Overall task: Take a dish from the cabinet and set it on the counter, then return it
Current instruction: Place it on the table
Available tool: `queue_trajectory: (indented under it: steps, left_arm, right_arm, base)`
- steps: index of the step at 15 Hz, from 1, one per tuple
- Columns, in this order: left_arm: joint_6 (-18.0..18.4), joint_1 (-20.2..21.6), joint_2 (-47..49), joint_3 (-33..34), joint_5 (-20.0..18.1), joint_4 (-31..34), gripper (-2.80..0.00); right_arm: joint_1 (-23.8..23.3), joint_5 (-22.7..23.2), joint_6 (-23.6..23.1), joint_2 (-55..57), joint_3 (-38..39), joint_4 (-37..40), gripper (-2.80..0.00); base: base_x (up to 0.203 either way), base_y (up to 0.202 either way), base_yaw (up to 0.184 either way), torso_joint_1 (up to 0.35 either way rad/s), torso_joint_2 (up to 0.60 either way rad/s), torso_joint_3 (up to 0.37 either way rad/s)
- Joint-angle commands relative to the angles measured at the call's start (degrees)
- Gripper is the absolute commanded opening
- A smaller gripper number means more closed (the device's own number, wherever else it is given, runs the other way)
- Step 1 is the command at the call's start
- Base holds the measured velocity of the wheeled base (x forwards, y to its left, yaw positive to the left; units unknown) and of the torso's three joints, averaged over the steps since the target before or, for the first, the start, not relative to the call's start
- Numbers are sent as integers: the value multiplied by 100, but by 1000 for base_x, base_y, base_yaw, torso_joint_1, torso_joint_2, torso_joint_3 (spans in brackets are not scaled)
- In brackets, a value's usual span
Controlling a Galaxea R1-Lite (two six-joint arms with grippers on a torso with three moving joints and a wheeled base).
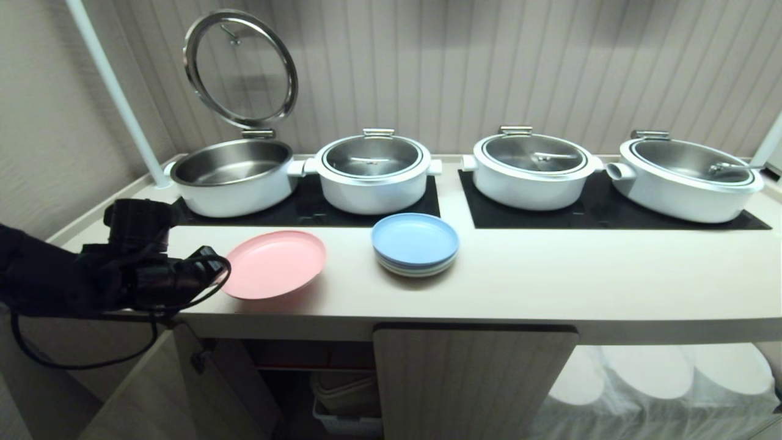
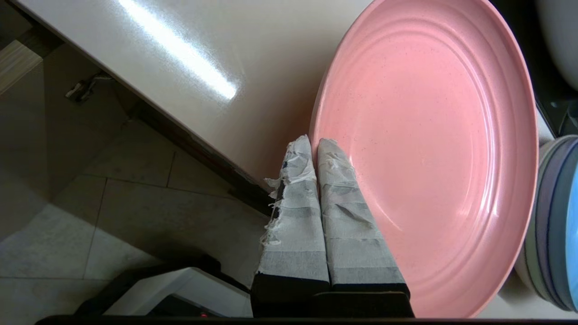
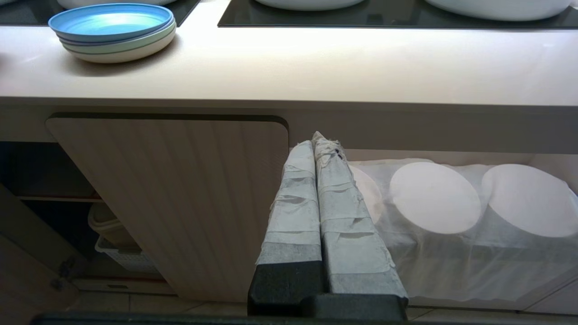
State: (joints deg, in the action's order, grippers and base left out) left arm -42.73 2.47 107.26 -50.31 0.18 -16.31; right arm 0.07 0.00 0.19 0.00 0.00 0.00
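The pink dish [image 1: 275, 263] is over the left end of the cream counter [image 1: 550, 281], close to its front edge and slightly tilted. I cannot tell whether it rests on the surface. My left gripper [image 1: 215, 276] is shut on the dish's left rim. In the left wrist view its taped fingers [image 2: 334, 198] pinch the rim of the dish [image 2: 429, 149], one above and one beneath. The cabinet [image 1: 470, 379] under the counter has its left door [image 1: 140, 391] swung open. My right gripper [image 3: 318, 141] is shut and empty, low in front of the closed cabinet door [image 3: 180, 194].
A blue-topped stack of plates [image 1: 415, 244] sits just right of the dish. Several white pots stand on the black cooktop panels [image 1: 611, 220] behind, the leftmost [image 1: 232, 177] with its lid raised. White-draped plates [image 1: 660, 379] fill the recess at the lower right. A basket [image 1: 342, 415] sits inside the cabinet.
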Motion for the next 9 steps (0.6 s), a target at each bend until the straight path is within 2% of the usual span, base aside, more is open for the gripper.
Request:
queue_trajectory:
  steps: [1, 9]
  left_arm:
    - [-50, 16, 215, -107, 5, -12, -280]
    - [-91, 16, 638, -524, 43, -21, -280]
  right_arm:
    - [1, 0, -1, 0, 0, 0, -280]
    - [1, 0, -1, 0, 0, 0, -280]
  base:
    - [0, 0, 0, 0, 0, 0]
    - [0, 0, 0, 0, 0, 0]
